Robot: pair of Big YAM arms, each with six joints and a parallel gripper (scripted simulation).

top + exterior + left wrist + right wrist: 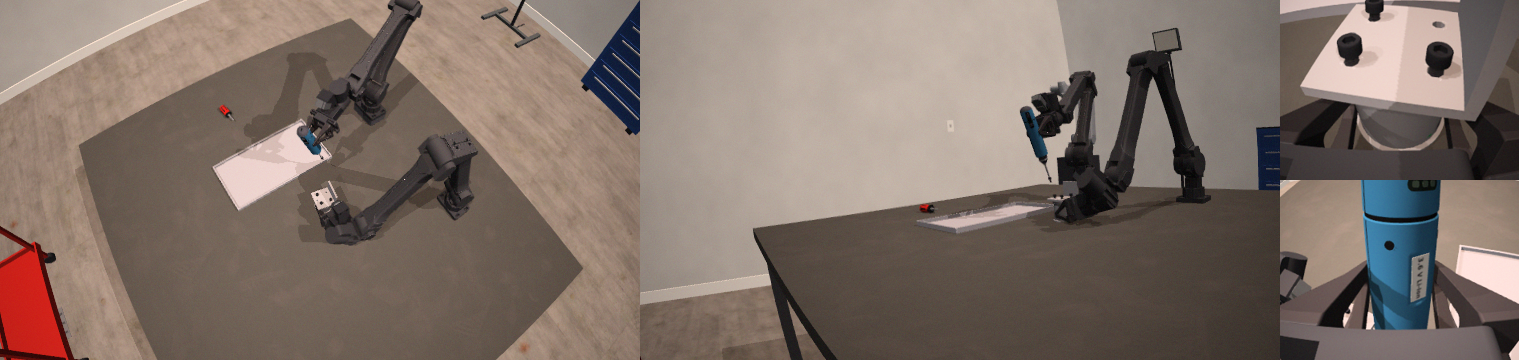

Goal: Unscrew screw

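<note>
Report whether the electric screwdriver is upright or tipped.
Tipped: the screwdriver leans, its bit lower and off to one side of its butt.

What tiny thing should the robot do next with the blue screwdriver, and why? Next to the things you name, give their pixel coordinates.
Probably have the right gripper (312, 140) (1033, 131) (1400, 268) lower the screwdriver (308, 139) (1034, 136) (1400, 228) a little toward the tray (260, 175) (985, 219) (1492, 276). One bracket hole (1438, 24) is empty, and a dark bit at the tool's tip looks like a screw. The tool hangs tilted, its tip near the tray's corner.
</note>
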